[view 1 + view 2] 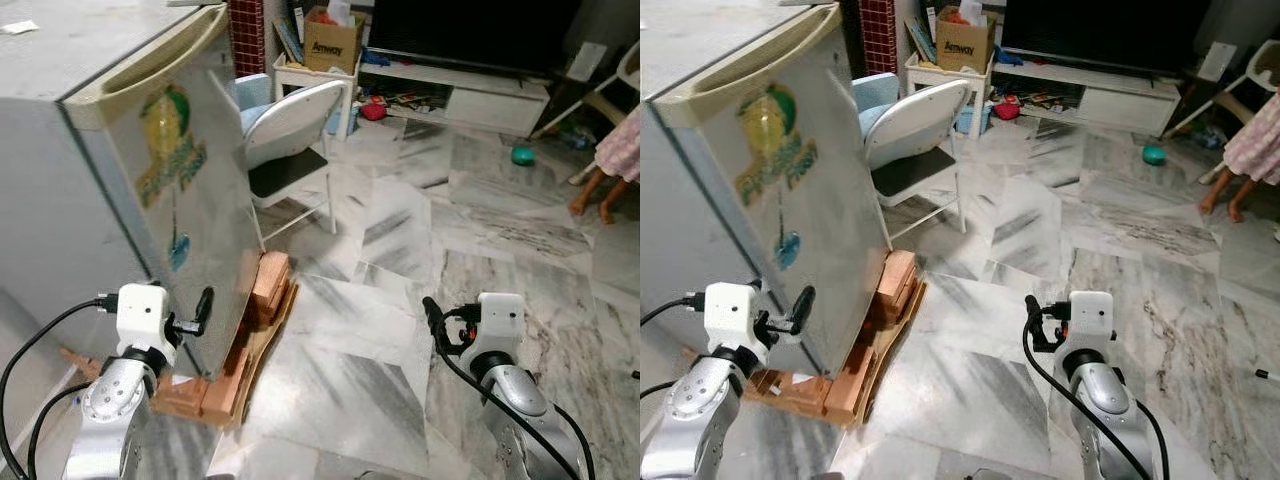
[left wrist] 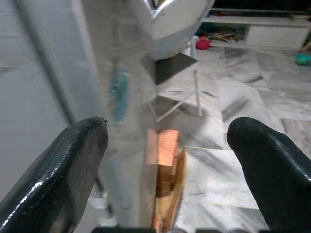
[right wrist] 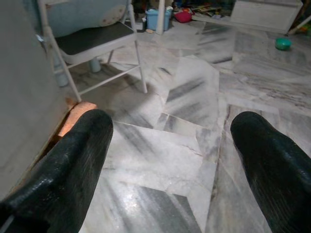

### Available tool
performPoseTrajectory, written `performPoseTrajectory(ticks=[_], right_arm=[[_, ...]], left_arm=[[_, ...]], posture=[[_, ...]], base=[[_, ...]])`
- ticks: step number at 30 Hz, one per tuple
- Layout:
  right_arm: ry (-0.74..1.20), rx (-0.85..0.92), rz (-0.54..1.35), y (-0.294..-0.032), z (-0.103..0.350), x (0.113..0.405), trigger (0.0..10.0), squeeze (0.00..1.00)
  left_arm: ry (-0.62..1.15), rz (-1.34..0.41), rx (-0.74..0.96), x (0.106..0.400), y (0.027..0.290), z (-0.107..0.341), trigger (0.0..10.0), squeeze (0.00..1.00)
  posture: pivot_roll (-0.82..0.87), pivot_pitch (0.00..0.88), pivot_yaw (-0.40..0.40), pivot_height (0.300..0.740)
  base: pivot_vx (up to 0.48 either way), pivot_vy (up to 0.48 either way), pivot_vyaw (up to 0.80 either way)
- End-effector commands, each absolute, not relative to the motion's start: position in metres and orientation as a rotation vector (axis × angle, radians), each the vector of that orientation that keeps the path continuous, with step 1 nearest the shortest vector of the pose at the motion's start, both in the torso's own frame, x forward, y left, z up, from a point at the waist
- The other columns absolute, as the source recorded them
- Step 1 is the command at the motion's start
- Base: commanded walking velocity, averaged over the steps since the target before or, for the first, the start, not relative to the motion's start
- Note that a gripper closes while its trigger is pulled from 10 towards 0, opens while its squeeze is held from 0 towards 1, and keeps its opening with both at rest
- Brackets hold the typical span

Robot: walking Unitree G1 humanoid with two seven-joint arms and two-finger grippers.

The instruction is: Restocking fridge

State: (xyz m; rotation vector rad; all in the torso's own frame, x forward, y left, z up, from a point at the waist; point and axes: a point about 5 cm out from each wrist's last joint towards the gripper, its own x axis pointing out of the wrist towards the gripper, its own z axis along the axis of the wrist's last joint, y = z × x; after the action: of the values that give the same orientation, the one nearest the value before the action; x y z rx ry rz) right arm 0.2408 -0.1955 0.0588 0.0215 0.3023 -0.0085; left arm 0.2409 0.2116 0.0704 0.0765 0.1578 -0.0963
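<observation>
You're facing the fridge point(image 1: 120, 170) on your left, its door shut, sitting on a wooden pallet point(image 1: 235, 370) on the marble floor point(image 1: 400, 280). Far off, a cardboard box point(image 1: 333, 42) is standing on a small white table point(image 1: 300, 75), holding something pale; beyond the fridge a folding chair point(image 1: 290, 140) is standing.

Your left gripper point(image 1: 200, 312) is hovering right at the door's near lower edge, fingers point(image 2: 63, 165) spread wide, clamping nothing. Your right gripper point(image 1: 433, 318) is hanging over bare floor, well apart from the fridge, fingers point(image 3: 73, 155) gaping wide, empty too. A person's legs point(image 1: 600, 190) are showing far right.
</observation>
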Motion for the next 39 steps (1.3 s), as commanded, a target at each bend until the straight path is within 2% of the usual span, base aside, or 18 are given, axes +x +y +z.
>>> performPoseTrajectory(ticks=[1,15,19,21,23,39], right_arm=[[0.304,0.022,-0.009,-0.197,0.060,0.242,10.0,0.00],[0.316,0.017,-0.008,-0.196,0.058,0.242,10.0,0.00],[0.367,0.017,0.001,-0.195,0.053,0.242,10.0,0.00],[0.368,0.001,0.021,-0.194,0.053,0.242,10.0,0.00],[0.369,-0.001,0.014,-0.195,0.054,0.241,10.0,0.00],[0.398,-0.004,-0.005,-0.199,0.050,0.233,10.0,0.00]], left_arm=[[0.146,-0.096,0.094,0.245,0.211,0.073,10.0,0.00],[0.133,-0.079,0.100,0.252,0.211,0.075,10.0,0.00],[0.098,-0.070,0.144,0.267,0.213,0.080,10.0,0.00],[0.083,-0.012,0.166,0.283,0.223,0.088,10.0,0.00],[0.080,0.007,0.182,0.288,0.227,0.090,10.0,0.00],[0.072,0.034,0.204,0.303,0.232,0.091,10.0,0.00]], posture=[[0.01,0.009,-0.055,0.740],[0.01,0.013,-0.058,0.740],[0.01,0.013,-0.069,0.740],[0.00,0.015,-0.065,0.740],[0.00,0.017,-0.061,0.740],[-0.01,0.033,-0.049,0.740]], base=[[0.000,0.000,0.00],[0.000,0.000,0.00],[0.000,0.000,0.00],[0.000,0.000,0.00],[0.000,0.000,0.00],[0.000,0.000,0.00]])
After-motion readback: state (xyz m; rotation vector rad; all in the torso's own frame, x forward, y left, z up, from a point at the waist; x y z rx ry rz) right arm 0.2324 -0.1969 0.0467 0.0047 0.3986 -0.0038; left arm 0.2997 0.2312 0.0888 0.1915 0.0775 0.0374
